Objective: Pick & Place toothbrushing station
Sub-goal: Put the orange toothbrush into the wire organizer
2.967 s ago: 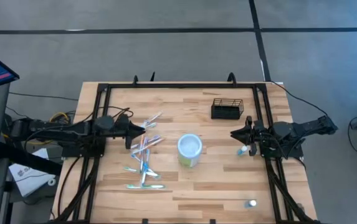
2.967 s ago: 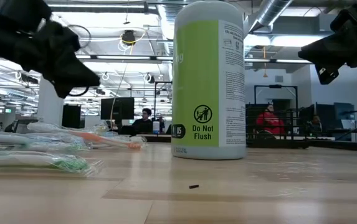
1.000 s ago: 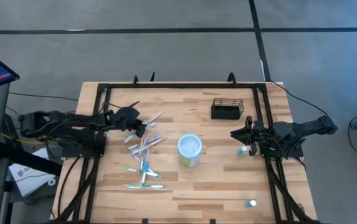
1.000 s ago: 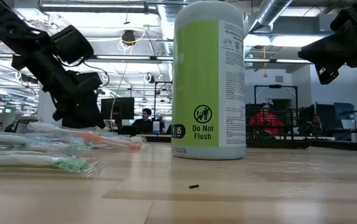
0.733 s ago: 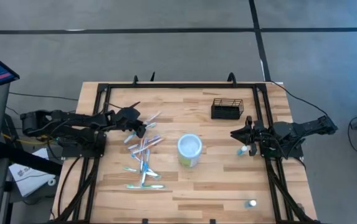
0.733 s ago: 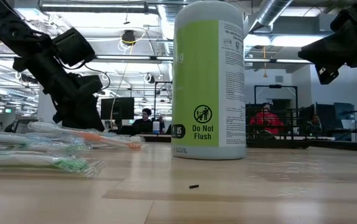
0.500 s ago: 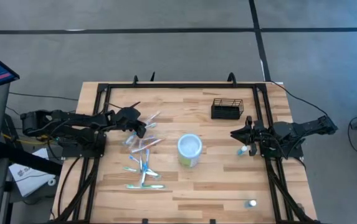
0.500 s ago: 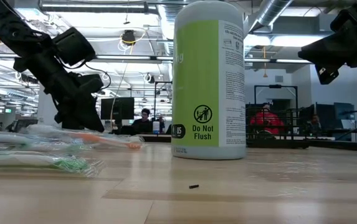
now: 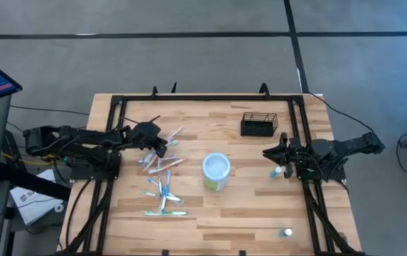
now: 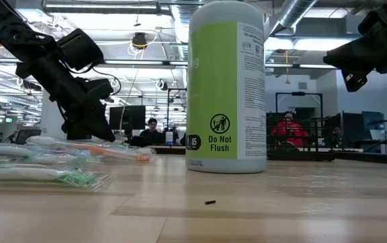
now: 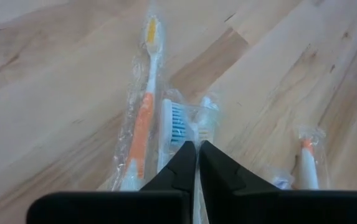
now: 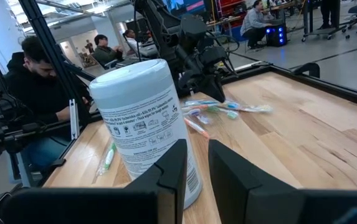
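The toothbrushing station, a small black wire basket, stands on its base on the table's far right part, and no gripper touches it. Several wrapped toothbrushes lie scattered on the wood at the left. My left gripper slants down into the far end of that pile and is shut on one wrapped toothbrush. My right gripper hangs level above the table's right side, its fingers a little apart with nothing between them. My left gripper pinches the clear wrapper of a blue-bristled toothbrush between its two fingertips, close to the brush's head end. The fingers slant down from the table's left. The brush lies on the table among the others, and the fingers hide the exact spot.
A white-and-green wipes canister stands upright mid-table between the pile and my right gripper. A small blue-and-white bottle stands under the right arm, and another small item sits near the front right. Black frame rails run along the table's sides.
My left gripper has shut among the toothbrushes after moving down and sideways. Several wrapped toothbrushes beside its fingers have shifted and turned a little on the table. The right arm has kept still.
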Available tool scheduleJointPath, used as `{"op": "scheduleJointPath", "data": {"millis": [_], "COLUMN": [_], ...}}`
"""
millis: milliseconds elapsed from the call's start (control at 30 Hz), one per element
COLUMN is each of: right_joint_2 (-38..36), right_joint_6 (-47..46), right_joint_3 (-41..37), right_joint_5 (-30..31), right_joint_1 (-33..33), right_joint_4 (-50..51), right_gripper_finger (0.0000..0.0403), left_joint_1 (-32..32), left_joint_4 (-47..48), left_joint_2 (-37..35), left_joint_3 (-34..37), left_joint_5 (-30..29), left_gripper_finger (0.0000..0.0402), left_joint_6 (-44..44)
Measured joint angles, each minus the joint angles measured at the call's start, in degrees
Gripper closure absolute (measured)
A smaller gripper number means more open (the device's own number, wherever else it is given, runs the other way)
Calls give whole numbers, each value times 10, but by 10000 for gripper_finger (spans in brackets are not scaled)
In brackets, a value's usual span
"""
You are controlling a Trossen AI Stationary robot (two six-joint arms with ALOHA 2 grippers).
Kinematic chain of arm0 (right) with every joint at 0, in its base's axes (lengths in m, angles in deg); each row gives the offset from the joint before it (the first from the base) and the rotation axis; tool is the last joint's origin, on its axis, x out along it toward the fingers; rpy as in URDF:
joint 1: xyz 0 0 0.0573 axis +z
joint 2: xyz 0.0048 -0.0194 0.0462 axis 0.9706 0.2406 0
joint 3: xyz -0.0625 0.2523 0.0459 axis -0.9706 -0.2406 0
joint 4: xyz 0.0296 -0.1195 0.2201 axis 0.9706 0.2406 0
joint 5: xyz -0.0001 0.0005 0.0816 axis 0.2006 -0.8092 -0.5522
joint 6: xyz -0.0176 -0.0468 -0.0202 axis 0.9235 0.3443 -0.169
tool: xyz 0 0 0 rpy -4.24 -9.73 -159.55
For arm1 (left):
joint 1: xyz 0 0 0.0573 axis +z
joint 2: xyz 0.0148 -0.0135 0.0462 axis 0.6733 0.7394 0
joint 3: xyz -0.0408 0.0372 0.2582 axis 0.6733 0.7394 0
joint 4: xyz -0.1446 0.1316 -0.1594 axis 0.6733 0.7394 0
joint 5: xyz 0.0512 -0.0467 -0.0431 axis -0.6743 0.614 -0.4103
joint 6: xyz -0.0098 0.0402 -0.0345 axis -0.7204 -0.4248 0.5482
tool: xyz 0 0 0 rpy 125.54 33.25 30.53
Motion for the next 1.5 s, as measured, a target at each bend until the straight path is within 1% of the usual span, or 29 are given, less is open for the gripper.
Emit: {"op": "scheduleJointPath", "data": {"millis": [133,267,533,667,833,933,1133,1333,1500], "right_joint_2": [0,0,0,0,0,0,0,0,0], "right_joint_6": [0,0,0,0,0,0,27,31,31], "right_joint_3": [0,0,0,0,0,0,0,0,0], "right_joint_5": [0,0,1,1,27,41,43,43,42], "right_joint_1": [0,0,0,0,0,0,0,0,0], "right_joint_4": [1,2,2,2,-1,-20,-79,-104,-125], "right_gripper_finger": [344,344,344,344,344,344,344,344,344], "left_joint_1": [0,0,0,-4,-31,-52,-87,-109,-127], "left_joint_4": [-4,-5,-8,-9,-30,-68,-154,-186,-280], "left_joint_2": [-11,-41,-120,-146,-168,-176,-188,-197,-197], "left_joint_3": [0,0,0,0,0,0,0,0,0], "left_joint_5": [3,6,55,79,98,110,115,120,120], "left_gripper_finger": [398,399,401,401,401,401,401,401,401], "left_joint_6": [0,-2,-5,-6,-28,-32,-43,-50,-50]}}
